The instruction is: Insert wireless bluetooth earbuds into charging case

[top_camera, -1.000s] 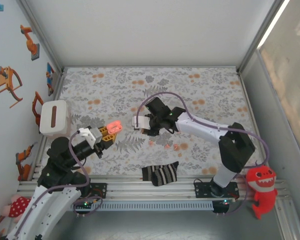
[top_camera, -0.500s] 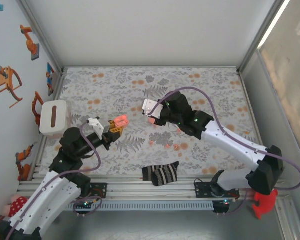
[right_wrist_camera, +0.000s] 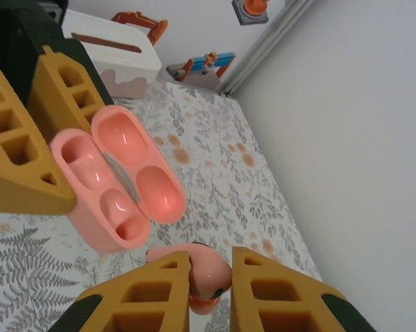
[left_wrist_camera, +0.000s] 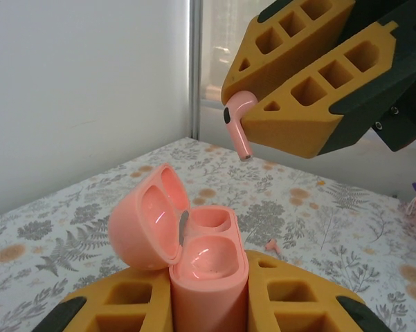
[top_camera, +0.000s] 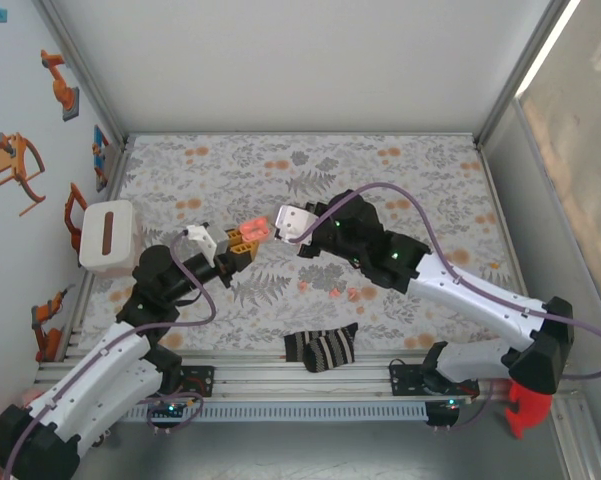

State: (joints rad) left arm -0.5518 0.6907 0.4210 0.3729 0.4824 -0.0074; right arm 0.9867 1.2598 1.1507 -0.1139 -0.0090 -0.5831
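Observation:
My left gripper (left_wrist_camera: 208, 294) is shut on the body of a salmon-pink charging case (left_wrist_camera: 209, 273), held upright with its lid (left_wrist_camera: 147, 220) swung open to the left and both sockets empty. My right gripper (right_wrist_camera: 209, 277) is shut on a pink earbud (right_wrist_camera: 206, 271). In the left wrist view this earbud (left_wrist_camera: 237, 124) hangs stem down from the right gripper's fingers (left_wrist_camera: 297, 104), above and a little beyond the case. From above, the case (top_camera: 252, 231) and the right gripper (top_camera: 280, 236) almost meet. Further earbuds (top_camera: 336, 293) lie on the cloth.
A floral cloth (top_camera: 410, 180) covers the table. A white box (top_camera: 107, 236) stands at the left edge. A striped black sock (top_camera: 320, 346) lies at the near edge. A red toy (top_camera: 525, 405) sits outside at the right. White walls close in the back and sides.
The right gripper with its earbud has risen to just beside the open case. The left gripper has carried the case up and to the right, toward it.

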